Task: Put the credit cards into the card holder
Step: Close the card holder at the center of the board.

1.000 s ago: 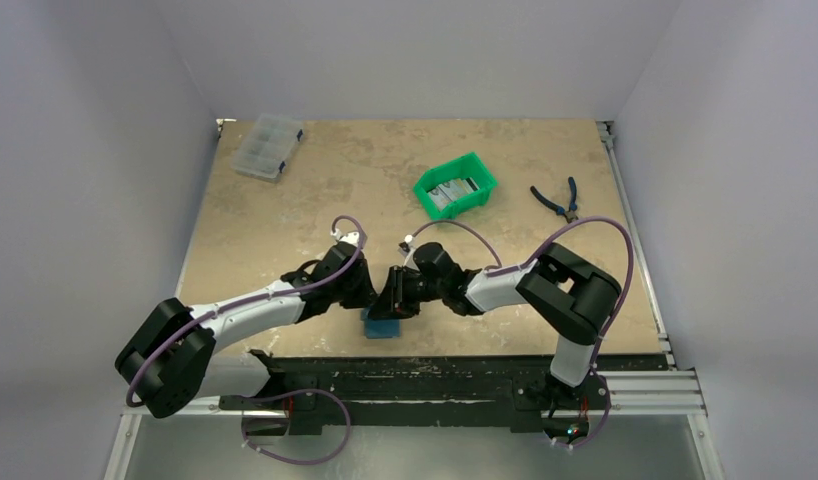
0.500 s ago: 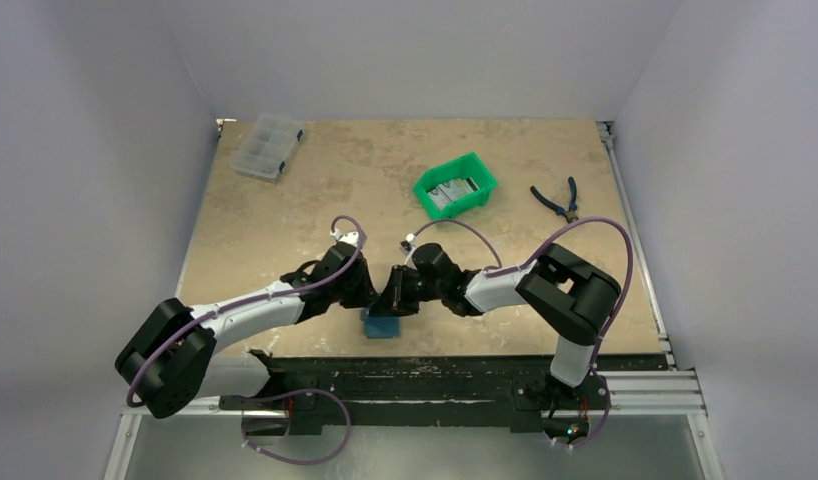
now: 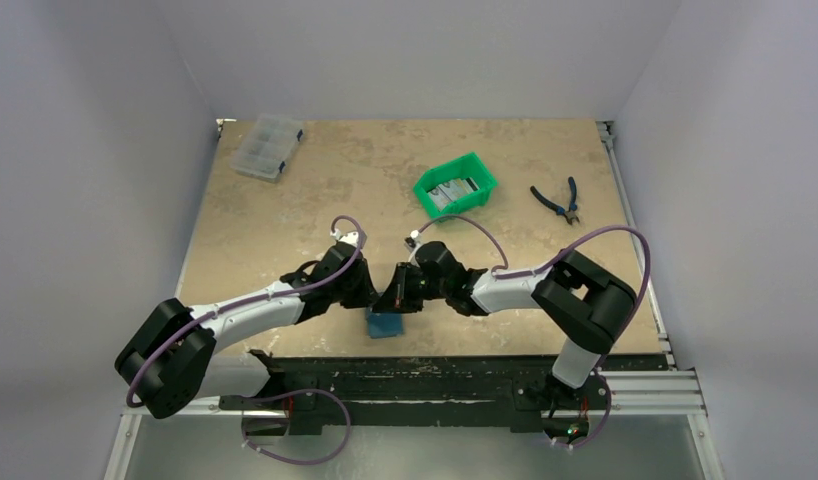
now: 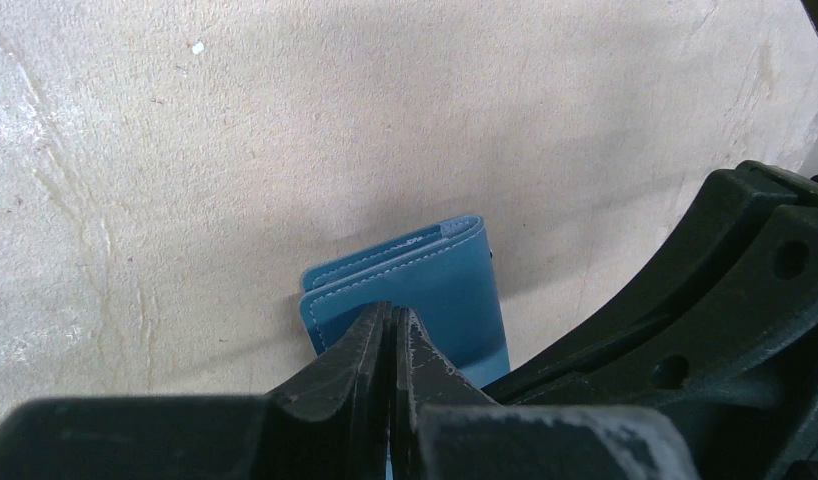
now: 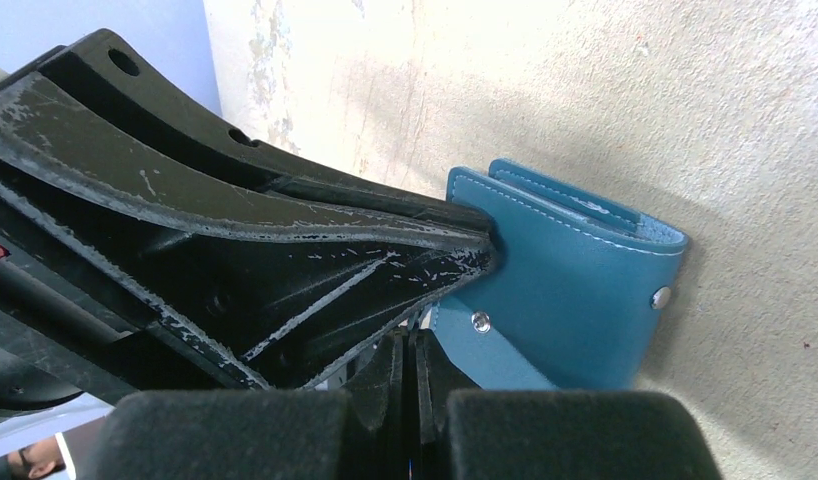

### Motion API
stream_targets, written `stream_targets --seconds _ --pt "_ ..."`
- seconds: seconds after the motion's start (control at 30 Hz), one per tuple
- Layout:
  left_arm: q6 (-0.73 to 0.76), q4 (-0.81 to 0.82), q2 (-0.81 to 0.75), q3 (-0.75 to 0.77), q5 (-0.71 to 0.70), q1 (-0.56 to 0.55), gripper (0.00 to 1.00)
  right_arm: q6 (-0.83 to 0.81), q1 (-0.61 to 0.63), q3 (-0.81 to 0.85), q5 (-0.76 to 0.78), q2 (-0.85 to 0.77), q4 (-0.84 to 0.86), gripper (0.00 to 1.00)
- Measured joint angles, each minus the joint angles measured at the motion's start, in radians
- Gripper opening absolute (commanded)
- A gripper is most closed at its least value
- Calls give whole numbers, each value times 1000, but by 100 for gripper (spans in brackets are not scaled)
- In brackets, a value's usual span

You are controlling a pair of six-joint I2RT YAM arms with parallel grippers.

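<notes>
I have both arms reaching in toward each other over the near part of the table. The card holder lies right under the two pincer tips, folded, and teal on the outside. My left pincer has its fingers pressed together on the far edge of the card holder, with a sliver of teal showing between them, so I read it as clamped on that leaf. From the right wrist view, the right pincer is also squeezed together, on the flap that carries one silver snap stud. A second stud sits at the far edge of the front panel. The left pincer's tip touches the card holder just beside the right pincer.

The credit cards are well apart from both pincers, lying in the green bin beyond the right pincer. Pliers lie further to that pincer's right. A clear compartment box sits far beyond the left pincer, at the table's far left corner.
</notes>
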Motion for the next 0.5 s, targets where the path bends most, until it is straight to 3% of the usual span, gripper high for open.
stream_targets --seconds 0.5 --pt "8 -5 0 0 4 0 0 -58 0 22 61 0 -110 0"
